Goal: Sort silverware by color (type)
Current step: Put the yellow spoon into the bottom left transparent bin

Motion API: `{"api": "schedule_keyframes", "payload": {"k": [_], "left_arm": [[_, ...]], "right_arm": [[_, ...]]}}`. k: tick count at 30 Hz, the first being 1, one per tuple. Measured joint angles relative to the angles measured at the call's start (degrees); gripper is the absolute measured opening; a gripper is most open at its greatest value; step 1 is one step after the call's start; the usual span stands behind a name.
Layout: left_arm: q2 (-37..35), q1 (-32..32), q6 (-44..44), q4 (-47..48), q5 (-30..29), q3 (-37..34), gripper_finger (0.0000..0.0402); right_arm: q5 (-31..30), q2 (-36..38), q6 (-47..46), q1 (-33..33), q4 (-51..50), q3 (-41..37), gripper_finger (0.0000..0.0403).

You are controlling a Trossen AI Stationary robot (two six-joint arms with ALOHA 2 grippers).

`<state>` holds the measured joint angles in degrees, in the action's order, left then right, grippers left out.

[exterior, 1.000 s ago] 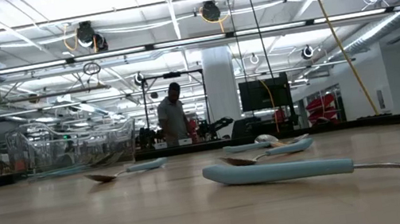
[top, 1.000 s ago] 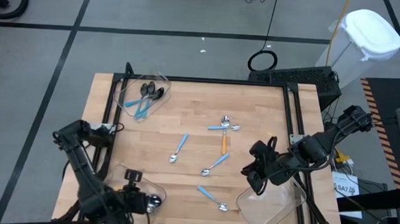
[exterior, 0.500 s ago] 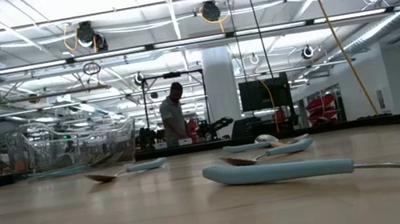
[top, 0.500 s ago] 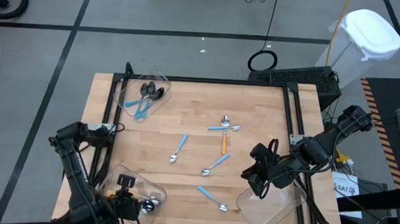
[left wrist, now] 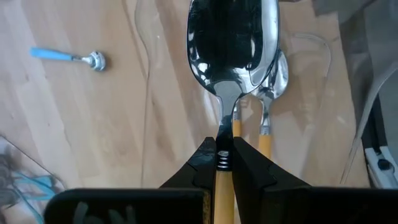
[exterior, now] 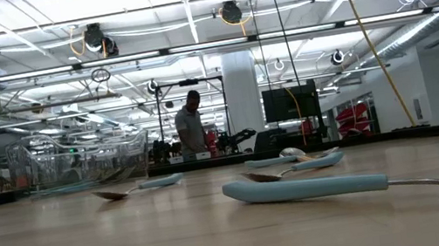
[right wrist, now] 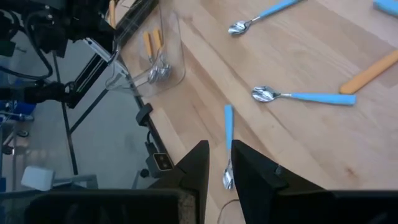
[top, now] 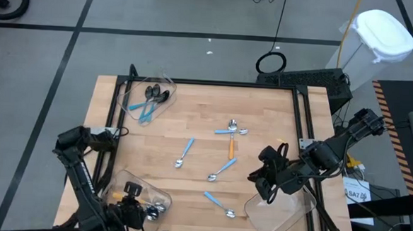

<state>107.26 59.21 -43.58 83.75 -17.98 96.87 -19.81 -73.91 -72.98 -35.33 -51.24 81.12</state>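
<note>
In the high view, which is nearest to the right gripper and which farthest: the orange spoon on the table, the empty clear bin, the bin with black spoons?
1. Empty clear bin, just beside the right gripper.
2. Orange spoon, mid-table.
3. Bin with black spoons, far left corner.

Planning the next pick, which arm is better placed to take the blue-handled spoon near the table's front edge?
Probably the right: its tool hovers empty beside that spoon, while the left tool holds an orange-handled spoon over its bin.
</note>
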Motion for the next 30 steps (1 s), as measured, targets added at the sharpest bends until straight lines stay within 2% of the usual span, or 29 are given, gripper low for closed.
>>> {"api": "schedule_keyframes", "payload": {"k": [7, 14, 20, 25, 30], "left_arm": [[-0.02, 0.18, -1.57, -2.56, 0.05, -3.51, 0.0028], [-0.02, 0.19, 2.14, -10.95, 4.09, -10.03, 0.0028], [-0.02, -1.35, 7.14, -11.71, 5.93, -11.42, 0.0028], [-0.02, -2.63, 10.18, -15.52, 10.54, -12.93, 0.0028], [-0.02, -4.01, 10.08, -16.16, 10.35, -12.97, 0.003]], "right_arm": [[0.07, 0.0, 1.66, 0.08, -0.11, 0.0, 0.0066], [0.35, 0.0, 1.96, 0.5, -0.26, 0.0, 0.0066], [0.37, 0.0, 2.94, 0.5, -0.28, 0.0, 0.0066], [0.4, 0.0, 4.63, 0.48, -0.28, 0.0, 0.0066], [0.4, 0.0, 6.27, 0.37, -0.28, 0.0, 0.0066]]}}
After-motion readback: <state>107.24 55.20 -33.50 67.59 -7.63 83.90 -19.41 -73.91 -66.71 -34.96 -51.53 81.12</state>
